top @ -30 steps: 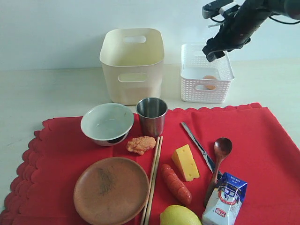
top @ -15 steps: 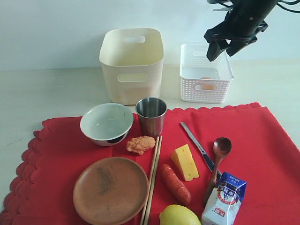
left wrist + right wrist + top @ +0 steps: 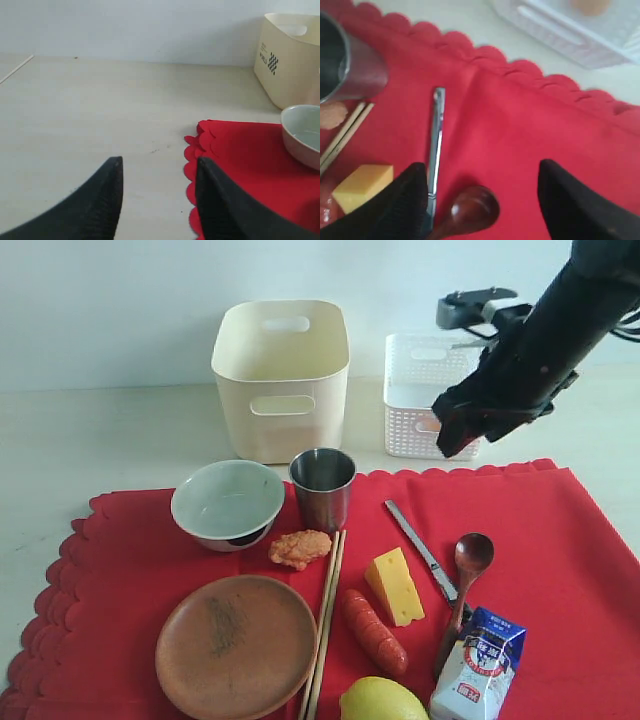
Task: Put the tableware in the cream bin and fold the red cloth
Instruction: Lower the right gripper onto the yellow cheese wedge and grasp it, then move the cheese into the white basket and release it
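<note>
Dark wooden spoon lies beside the flat silver knife; right fingers, spread empty above, are heading for the yellow cheese wedge. Left fingers also gape empty.

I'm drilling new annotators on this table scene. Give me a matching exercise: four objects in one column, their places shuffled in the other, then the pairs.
1. steel cup
2. wooden spoon
3. cream bin
4. wooden chopsticks

a. off the red cloth, beyond its far edge
b. just right of the silver knife
c. upright beside the bowl
d. between the wooden plate and the sausage

Pairs: 1-c, 2-b, 3-a, 4-d
</note>
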`<state>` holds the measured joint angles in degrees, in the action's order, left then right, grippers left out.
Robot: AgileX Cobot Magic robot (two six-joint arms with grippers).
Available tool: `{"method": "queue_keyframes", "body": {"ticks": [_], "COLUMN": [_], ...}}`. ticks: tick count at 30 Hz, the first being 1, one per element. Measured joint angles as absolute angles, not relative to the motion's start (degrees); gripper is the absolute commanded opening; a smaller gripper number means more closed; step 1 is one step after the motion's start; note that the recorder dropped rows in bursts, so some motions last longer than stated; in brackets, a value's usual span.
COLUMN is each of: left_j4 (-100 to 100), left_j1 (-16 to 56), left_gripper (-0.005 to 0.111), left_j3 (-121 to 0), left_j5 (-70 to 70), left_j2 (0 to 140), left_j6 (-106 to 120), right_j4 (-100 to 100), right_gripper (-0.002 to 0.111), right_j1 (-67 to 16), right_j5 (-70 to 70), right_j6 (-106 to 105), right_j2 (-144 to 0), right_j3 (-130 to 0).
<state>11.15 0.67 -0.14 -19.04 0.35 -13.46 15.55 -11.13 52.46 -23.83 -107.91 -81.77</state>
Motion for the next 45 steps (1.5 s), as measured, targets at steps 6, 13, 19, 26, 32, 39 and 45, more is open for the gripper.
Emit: {"method": "queue_keyframes", "body": {"ticks": [6, 13, 19, 26, 32, 39, 45], "left_j4": [11.15, 11.15, 11.15, 11.15, 11.15, 11.15, 11.15], "left_j1": [0.67, 0.67, 0.67, 0.67, 0.67, 0.67, 0.67], "left_gripper": [0.045, 0.045, 0.045, 0.045, 0.045, 0.045, 0.045], "left_j3": [-0.14, -0.14, -0.14, -0.14, -0.14, -0.14, -0.14], "left_j5": [-19.04, -19.04, -19.04, -19.04, -19.04, -19.04, -19.04], "left_j2": [0.35, 0.35, 0.35, 0.35, 0.35, 0.35, 0.35], "left_j6": [-13.46, -13.46, -13.46, -13.46, -13.46, -13.46, -13.46], "right_j4": [15.30, 10.14, 6.21, 6.21, 5.80, 0.00, -4.23], "right_gripper": [0.061, 0.061, 0.059, 0.005, 0.000, 0.000, 0.000], "right_j1": [-22.29, -29.80, -29.89, -29.89, -29.89, -29.89, -25.24], "right_j5": [46.83, 46.60, 46.60, 46.40, 48.92, 50.41, 50.03], "right_j6": [-24.84, -16.61, -10.66, -10.39, -11.73, -12.73, -11.13], "right_j2": [-104.88, -108.79, -115.01, -116.85, -114.72, -108.10, -105.51], "right_j3": [-73.31, -71.84, -71.81, -71.81, -73.90, -77.50, -87.26]}}
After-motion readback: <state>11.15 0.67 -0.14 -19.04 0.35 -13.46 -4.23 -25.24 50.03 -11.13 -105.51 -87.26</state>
